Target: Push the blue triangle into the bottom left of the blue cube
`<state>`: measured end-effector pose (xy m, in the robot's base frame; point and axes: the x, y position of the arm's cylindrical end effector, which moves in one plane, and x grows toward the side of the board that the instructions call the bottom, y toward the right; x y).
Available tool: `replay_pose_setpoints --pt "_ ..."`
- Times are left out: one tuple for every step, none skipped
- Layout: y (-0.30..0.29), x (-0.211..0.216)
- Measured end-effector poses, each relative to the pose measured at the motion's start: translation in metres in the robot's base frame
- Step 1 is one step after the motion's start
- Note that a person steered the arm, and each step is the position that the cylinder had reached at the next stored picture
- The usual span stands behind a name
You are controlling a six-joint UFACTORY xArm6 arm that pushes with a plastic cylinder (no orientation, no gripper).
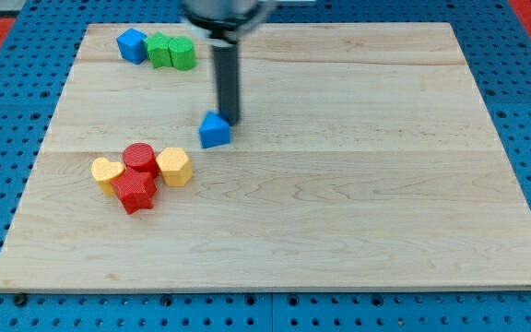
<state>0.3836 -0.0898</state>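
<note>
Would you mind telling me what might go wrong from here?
My tip sits at the blue triangle's upper right, so pushing on likely drives it toward the red and yellow cluster, not up to the blue cube. An off-centre push could also spin it away.

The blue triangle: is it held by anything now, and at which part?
Nothing holds it. My tip only stands at the upper right side of the blue triangle.

The rod (227, 78) is motion-blurred and its upper body is cut off by the view's top edge. Whether my tip (231, 121) touches the blue triangle (214, 131) (just beside it) cannot be told.
</note>
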Motion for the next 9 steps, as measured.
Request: replay_pose_setpoints --pt "0.032 0.018" --pt "0.069 0.056" --pt "0.014 0.052" --pt "-0.061 0.017" --pt "-0.116 -0.03" --pt "-0.133 -0.032" --pt "-0.171 -0.029" --pt "-0.176 -0.067" --pt "-0.157 -0.093"
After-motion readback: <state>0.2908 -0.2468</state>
